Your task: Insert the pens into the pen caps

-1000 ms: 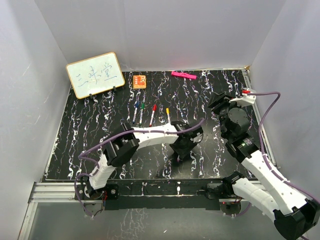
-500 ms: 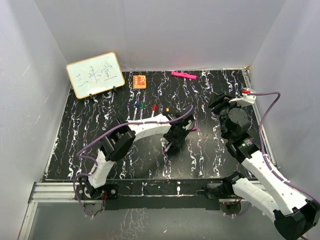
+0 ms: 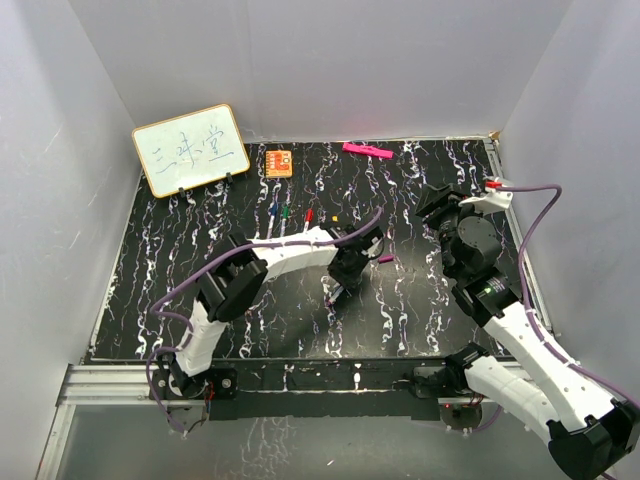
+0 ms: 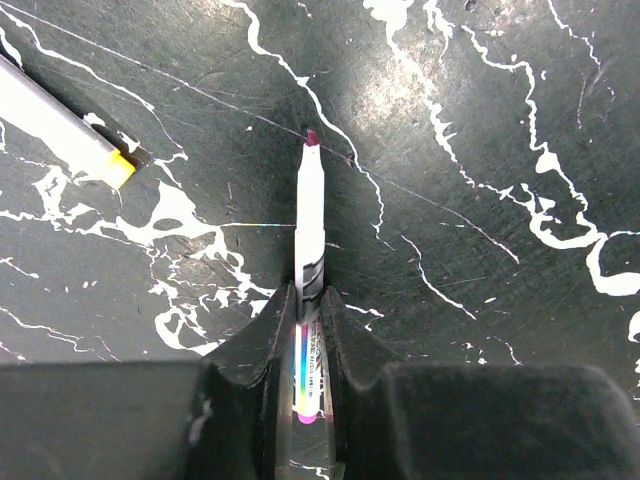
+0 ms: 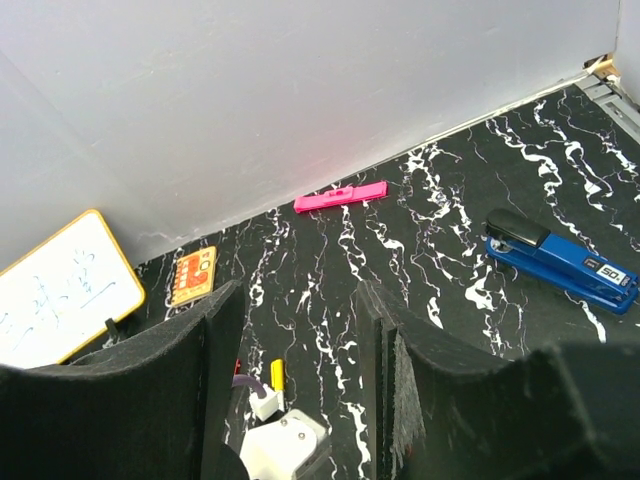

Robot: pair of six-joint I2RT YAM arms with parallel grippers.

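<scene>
Left end effector: I see the left end effector (image 4: 310, 295) closed tight on a thin white-barrelled marker pen with a purple tip (image 4: 311, 220). The jaws pinch the rear part of the barrel.
Held pen: the purple tip points away from the wrist camera, low over the black white-veined surface (image 4: 480, 130). I cannot tell whether the tip touches it.
Neighbouring pen: a white-barrelled pen with a yellow end (image 4: 60, 125) lies flat on the surface, off to the left of the held one and apart from it.
Other pens: from above, I make out small blue (image 3: 272, 210), green (image 3: 286, 211) and red (image 3: 309, 214) ends in a row beyond the left forearm, which partly hides the barrels.
Right end effector: the right end effector (image 5: 300, 295) stands about half open with nothing between its fingers, raised on the right side.
Background: a flat bright-pink bar (image 5: 340, 196) and an orange square block (image 5: 193, 276) lie near the back wall, and a blue stapler (image 5: 560, 262) lies to the right.
</scene>
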